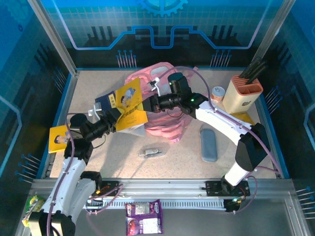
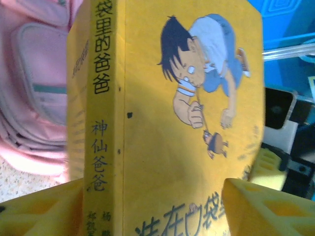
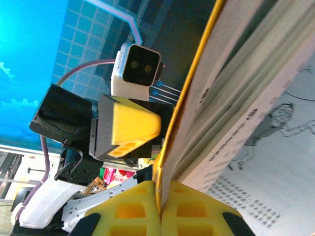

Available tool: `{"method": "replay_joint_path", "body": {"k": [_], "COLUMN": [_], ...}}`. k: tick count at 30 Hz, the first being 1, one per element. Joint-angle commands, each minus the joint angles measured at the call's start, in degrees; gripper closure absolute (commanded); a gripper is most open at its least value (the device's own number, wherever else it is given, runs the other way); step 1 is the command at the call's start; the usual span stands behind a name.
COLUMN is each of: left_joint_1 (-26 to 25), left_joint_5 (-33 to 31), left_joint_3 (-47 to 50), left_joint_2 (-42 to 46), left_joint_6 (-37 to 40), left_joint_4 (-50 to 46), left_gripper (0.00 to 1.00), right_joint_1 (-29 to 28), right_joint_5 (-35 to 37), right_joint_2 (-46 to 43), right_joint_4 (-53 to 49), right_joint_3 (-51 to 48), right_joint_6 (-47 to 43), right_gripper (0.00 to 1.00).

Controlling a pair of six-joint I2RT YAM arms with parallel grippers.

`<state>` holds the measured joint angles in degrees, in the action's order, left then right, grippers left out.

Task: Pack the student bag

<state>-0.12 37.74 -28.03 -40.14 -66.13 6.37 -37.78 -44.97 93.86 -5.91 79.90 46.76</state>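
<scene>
student bag [image 1: 165, 129] lies just behind the yellow book [image 1: 129, 105] | right gripper [image 3: 160, 206], over the bag, is clamped tight on the book's cover | left gripper [image 2: 152, 211], left of the bag, straddles the book, we cannot tell if it grips | we judge the right gripper nearer the bag
</scene>
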Motion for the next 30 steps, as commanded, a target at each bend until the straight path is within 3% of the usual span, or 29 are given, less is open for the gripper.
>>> {"method": "replay_joint_path", "body": {"k": [1, 6, 11, 14, 18, 23, 24, 30], "left_joint_1": [-0.5, -1.4, -1.6, -1.7, -2.1, -2.8, -3.0, -4.8], "left_joint_5": [1.2, 0.4, -0.2, -1.7, -2.8, -4.2, -4.4, -5.8], "left_joint_3": [-0.5, -0.6, -0.9, -1.5, -1.9, -2.2, -2.2, -2.8], "left_joint_2": [1.9, 1.8, 1.7, 1.5, 0.7, -0.2, -0.4, -1.9], "left_joint_6": [-1.5, -1.5, -1.0, -0.4, -0.5, 0.0, 0.1, -1.1], "left_joint_4": [4.7, 4.8, 4.6, 3.7, 4.9, 5.1, 5.5, 9.7], "left_gripper": [0.45, 0.68, 0.82, 0.91, 0.98, 1.00, 1.00, 1.00], "right_joint_1": [1.3, 1.4, 1.5, 1.7, 2.4, 3.4, 4.0, 4.9], "right_joint_5": [-1.3, -3.0, -0.6, 1.3, 7.5, 13.7, 14.7, 16.8], "right_joint_2": [-0.3, 1.1, 0.7, -0.3, -3.7, -8.8, -9.5, -12.1], "right_joint_4": [3.6, 3.6, -1.5, -5.0, -9.8, -11.9, -12.7, -10.7], "right_joint_3": [-0.2, 0.2, 0.6, 0.2, -2.2, -7.0, -7.8, -13.7], "right_joint_6": [-0.7, -0.5, -4.2, -6.7, -10.9, -14.3, -14.6, -13.1], "right_gripper": [1.00, 1.00, 1.00, 0.86, 0.55, 0.06, 0.00, 0.00]}}
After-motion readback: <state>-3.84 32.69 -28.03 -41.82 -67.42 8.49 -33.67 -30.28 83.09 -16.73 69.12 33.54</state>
